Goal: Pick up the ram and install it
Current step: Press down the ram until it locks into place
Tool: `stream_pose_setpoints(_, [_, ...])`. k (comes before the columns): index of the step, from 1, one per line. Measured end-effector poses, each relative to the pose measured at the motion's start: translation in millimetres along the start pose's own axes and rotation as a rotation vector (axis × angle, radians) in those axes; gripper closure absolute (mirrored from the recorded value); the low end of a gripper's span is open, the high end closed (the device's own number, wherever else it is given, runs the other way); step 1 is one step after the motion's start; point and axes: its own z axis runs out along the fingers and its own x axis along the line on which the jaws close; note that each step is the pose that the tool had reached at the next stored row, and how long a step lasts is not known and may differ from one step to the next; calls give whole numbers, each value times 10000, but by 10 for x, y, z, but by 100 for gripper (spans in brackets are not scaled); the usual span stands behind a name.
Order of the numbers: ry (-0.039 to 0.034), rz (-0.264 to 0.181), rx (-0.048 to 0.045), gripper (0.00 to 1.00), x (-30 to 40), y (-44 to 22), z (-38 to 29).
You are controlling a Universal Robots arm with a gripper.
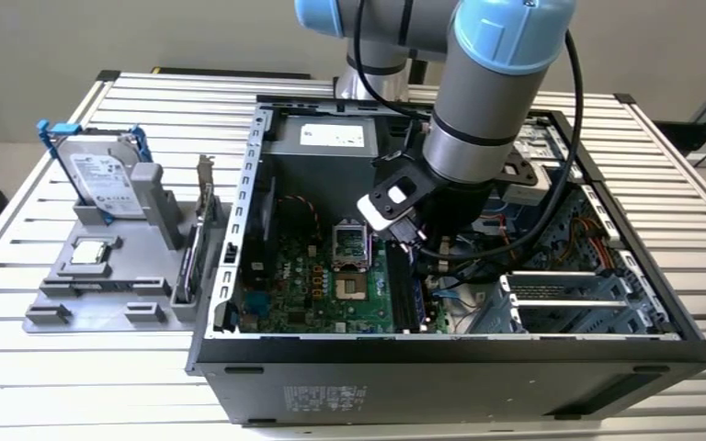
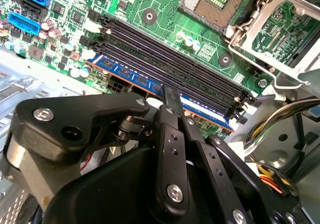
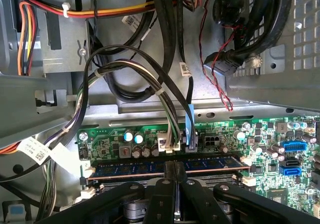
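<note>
Tool (image 2: 170, 102) closed on ram (image 2: 130, 74) — seated in motherboard (image 2: 165, 4) slot

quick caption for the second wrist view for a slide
Gripper set on the ram as it sits in a motherboard memory slot.

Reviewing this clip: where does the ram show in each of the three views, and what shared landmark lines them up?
Exterior view: the ram can be made out below the gripper.
Second wrist view: the ram sits in the slot nearest the gripper.
First wrist view: the ram lies above the gripper.
Shared landmark: the green motherboard.
</note>
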Motion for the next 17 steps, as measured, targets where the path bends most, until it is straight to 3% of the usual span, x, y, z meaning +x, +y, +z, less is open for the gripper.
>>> stream_pose_setpoints(17, [-1, 0, 0, 100, 0, 0, 2])
